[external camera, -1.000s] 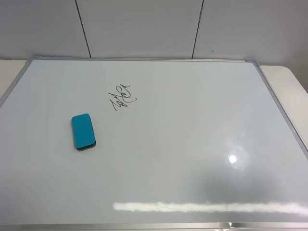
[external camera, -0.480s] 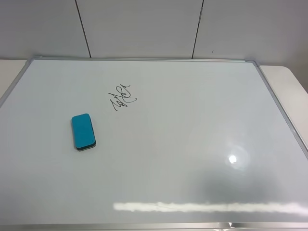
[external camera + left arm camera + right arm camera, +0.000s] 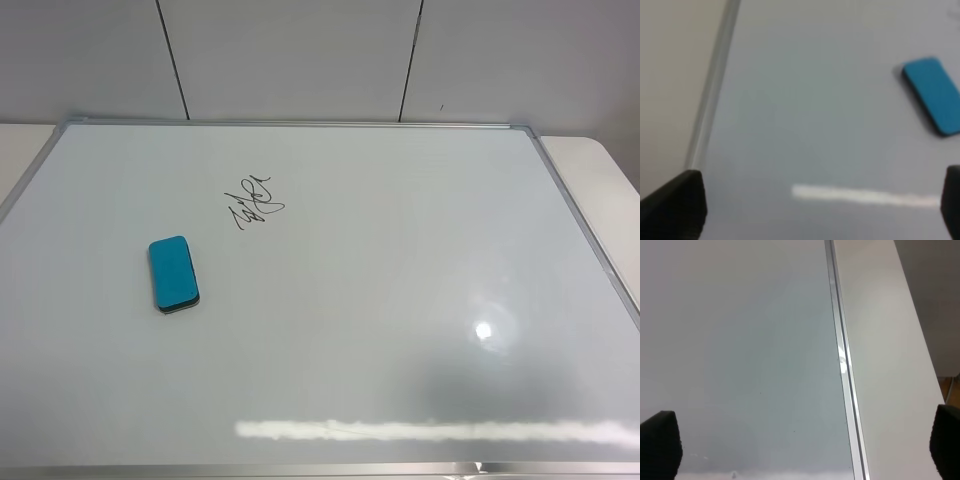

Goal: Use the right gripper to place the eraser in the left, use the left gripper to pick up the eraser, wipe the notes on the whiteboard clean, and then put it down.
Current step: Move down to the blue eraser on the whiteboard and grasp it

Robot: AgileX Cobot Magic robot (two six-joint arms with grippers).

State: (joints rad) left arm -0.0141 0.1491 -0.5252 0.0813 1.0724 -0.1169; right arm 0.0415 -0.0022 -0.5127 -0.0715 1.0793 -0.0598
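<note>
Eraser [image 3: 173, 275] is seen lying flat on the whiteboard surface [image 3: 400, 250], left of centre, near the scribbled notes [image 3: 255, 200]. Jaws of left gripper [image 3: 812, 205] and right gripper [image 3: 802, 442] are spread wide, nothing held.

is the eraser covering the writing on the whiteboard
No, the eraser lies on bare whiteboard, apart from the writing.

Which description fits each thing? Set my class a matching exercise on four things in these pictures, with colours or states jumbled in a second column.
Column one:
1. eraser
2. notes
3. whiteboard frame
4. left gripper

Column two:
a. black
b. open, holding nothing
c. teal
d. silver

Pairs: 1-c, 2-a, 3-d, 4-b.
</note>
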